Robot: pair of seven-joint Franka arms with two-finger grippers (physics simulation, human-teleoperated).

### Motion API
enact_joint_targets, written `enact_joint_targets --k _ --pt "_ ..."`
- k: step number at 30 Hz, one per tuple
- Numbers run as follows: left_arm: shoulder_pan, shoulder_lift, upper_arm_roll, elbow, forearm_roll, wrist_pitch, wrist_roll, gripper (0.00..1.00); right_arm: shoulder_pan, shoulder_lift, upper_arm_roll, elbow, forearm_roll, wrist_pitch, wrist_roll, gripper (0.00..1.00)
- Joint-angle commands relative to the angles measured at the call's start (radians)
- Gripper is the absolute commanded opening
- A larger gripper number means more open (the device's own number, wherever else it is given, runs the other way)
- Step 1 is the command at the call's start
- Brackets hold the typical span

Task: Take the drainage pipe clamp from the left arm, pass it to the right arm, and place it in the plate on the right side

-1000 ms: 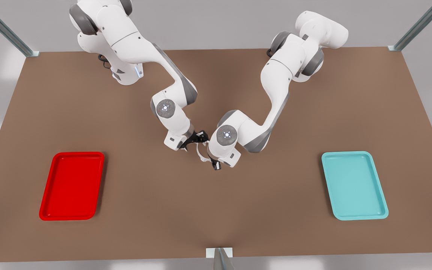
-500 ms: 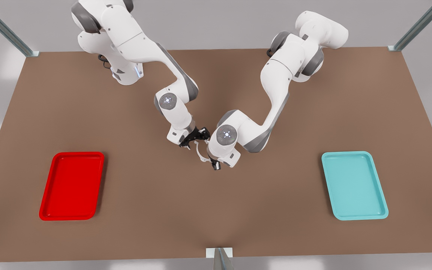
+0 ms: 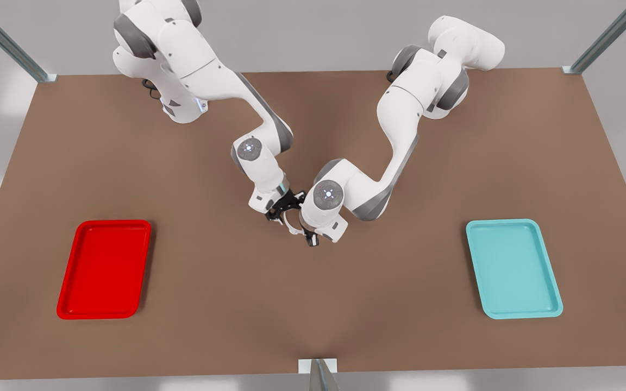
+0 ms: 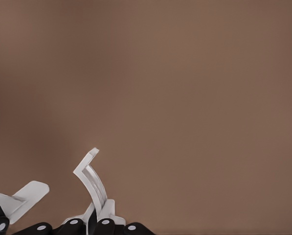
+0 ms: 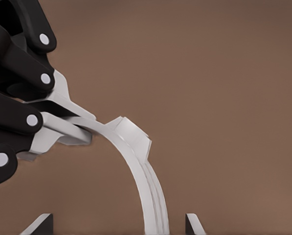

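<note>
The drainage pipe clamp (image 3: pixel 289 224), a thin white arc, hangs above the table's middle. My left gripper (image 3: pixel 308 239), on the arm at the front view's right, is shut on one end of it. The left wrist view has the clamp (image 4: pixel 92 181) rising from that gripper (image 4: pixel 98 215). My right gripper (image 3: pixel 280 214), on the arm at the front view's left, is open at the clamp's other end. In the right wrist view the clamp (image 5: pixel 141 171) runs between its spread fingertips (image 5: pixel 38 225), with the left gripper (image 5: pixel 53 127) pinching the far end. The red plate (image 3: pixel 74 304) lies at the front view's left.
A teal tray (image 3: pixel 549 304) lies at the front view's right. Both trays rest on a brown table (image 3: pixel 313 304). Metal frame posts (image 3: pixel 3 38) stand at the far corners, and a small bracket (image 3: pixel 317 366) sits at the near edge.
My right gripper has moved toward the front view's right and closer to the clamp, its fingers now around the free end. The left arm and the clamp have stayed still.
</note>
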Motion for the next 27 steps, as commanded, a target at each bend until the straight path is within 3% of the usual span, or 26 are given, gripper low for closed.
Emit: enact_joint_targets --k 1,2,3,5,7,8,22,25,27 --pt "0.0 -0.001 0.0 0.001 0.002 0.002 -0.002 0.21 0.0 0.001 0.0 0.001 0.001 0.011 -0.013 0.79" --pt "0.0 -0.002 0.0 0.0 0.002 0.002 -0.002 0.21 -0.001 0.001 0.0 0.005 0.001 0.011 -0.014 0.49" --pt "0.002 -0.002 0.0 0.001 0.002 0.002 -0.002 0.21 0.0 0.0 0.0 0.005 0.001 0.011 -0.01 0.34" --pt "0.003 -0.002 0.001 0.001 0.002 -0.001 -0.002 0.21 0.0 -0.003 0.0 0.005 0.001 0.011 0.003 0.23" --pt "0.005 -0.004 0.001 0.001 0.002 -0.003 0.002 0.24 0.0 -0.003 0.001 0.008 0.01 0.011 0.006 0.21" --pt "0.006 -0.004 0.001 0.001 0.004 -0.003 0.001 1.0 0.0 0.0 0.001 0.01 0.01 0.01 0.001 0.21" --pt "0.057 -0.016 -0.031 0.009 -0.018 -0.052 0.005 1.0 0.003 0.05 0.001 0.019 0.011 0.011 -0.005 0.21" --pt "0.114 -0.082 -0.031 0.009 -0.019 -0.122 0.016 1.0 0.003 0.104 0.0 0.048 0.013 0.011 0.004 0.21" --pt "0.255 -0.185 -0.034 0.009 -0.025 -0.354 0.397 1.0 0.0 0.118 0.0 0.044 0.013 0.011 0.001 0.21"
